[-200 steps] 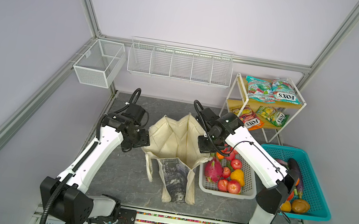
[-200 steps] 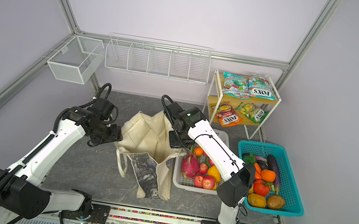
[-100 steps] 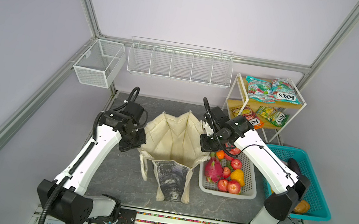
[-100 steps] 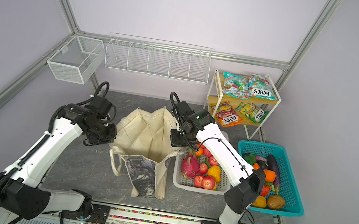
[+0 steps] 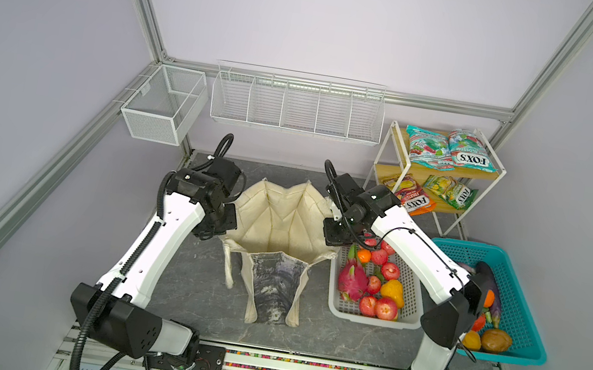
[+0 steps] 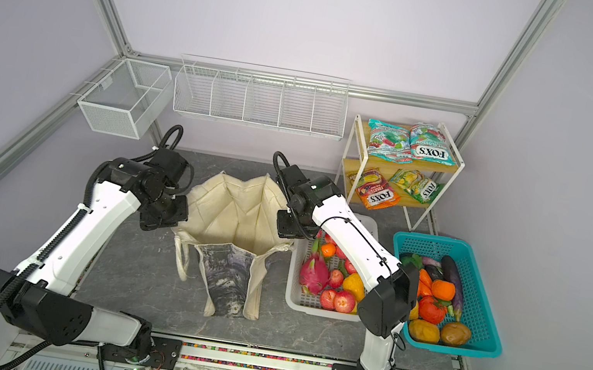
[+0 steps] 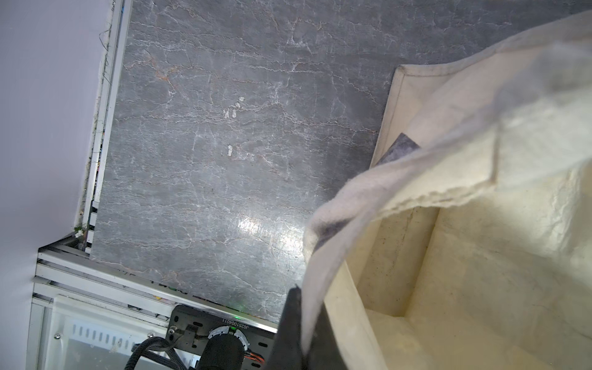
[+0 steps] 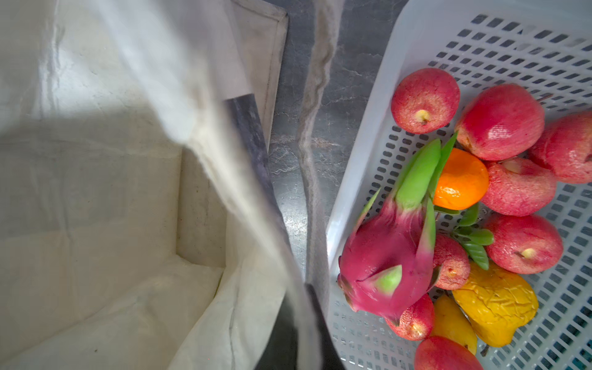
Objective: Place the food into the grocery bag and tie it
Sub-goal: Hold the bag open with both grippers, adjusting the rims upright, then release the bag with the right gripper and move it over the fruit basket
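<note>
The cream grocery bag stands open at mid-table, its printed panel hanging toward the front. My left gripper is shut on the bag's left rim. My right gripper is shut on its right rim. Between them the mouth is stretched wide, and the wrist views show only bare cloth inside. The food lies in the white basket: a pink dragon fruit, red apples and a yellow fruit. FOX'S packets sit on the shelf.
A teal basket of eggplants and orange vegetables stands at the far right. The yellow-and-white shelf rack is behind the white basket. Wire baskets hang on the back wall. One of the bag's long handles hangs down beside it, above the grey tabletop.
The left gripper has closed on the bag's left rim. Both grippers have moved slightly left, holding the bag's mouth open.
</note>
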